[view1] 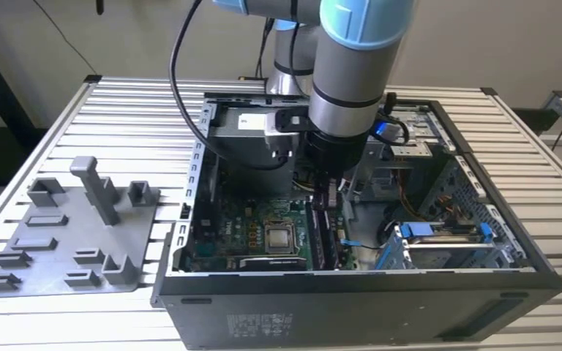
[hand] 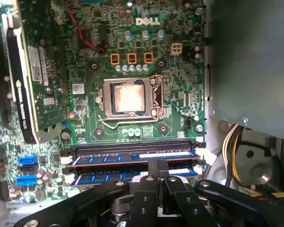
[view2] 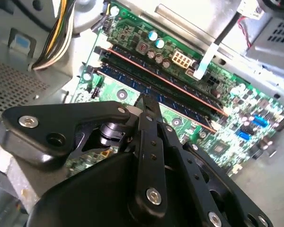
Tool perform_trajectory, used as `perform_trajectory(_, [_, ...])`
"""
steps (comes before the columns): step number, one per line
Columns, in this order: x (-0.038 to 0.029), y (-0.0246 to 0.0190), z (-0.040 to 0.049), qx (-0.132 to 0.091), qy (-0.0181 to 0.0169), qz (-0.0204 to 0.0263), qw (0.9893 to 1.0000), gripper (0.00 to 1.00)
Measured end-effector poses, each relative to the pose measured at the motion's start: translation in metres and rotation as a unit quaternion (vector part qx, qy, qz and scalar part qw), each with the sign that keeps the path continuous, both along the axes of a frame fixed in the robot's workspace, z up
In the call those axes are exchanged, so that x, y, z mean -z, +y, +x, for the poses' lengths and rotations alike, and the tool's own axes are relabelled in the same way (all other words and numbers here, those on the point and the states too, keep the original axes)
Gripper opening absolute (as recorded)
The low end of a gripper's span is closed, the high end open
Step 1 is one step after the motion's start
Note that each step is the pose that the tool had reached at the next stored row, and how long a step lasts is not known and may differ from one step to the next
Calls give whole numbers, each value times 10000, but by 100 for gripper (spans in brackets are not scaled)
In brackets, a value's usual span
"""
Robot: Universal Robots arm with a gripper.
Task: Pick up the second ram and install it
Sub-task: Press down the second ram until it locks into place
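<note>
Dark-blue, the second ram [hand: 132, 163] is seen lying lengthwise in the slots [hand: 132, 147] of the motherboard [hand: 132, 71], directly under the gripper [hand: 157, 177], whose fingers are clenched together against its top edge.

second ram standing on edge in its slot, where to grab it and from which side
Grip the long, thin, flat dark second ram mid-length along its upper edge, from straight above, across its flat faces: it stands on edge, with another ram strip close beside.
</note>
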State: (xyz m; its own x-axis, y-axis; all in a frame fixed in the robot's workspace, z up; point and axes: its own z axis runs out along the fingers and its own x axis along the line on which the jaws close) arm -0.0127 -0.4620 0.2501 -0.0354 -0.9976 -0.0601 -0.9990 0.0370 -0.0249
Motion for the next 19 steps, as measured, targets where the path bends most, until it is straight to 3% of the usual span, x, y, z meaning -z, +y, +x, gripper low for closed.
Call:
perform_trajectory(4, [5, -1, -2, -135, -29, 0, 9999, 11])
perform_trajectory(10, [48, -11, -3, -136, -23, 0, 9999, 11])
perform_trajectory(19, [126, -124, 2, -136, 20, 0, 9999, 11])
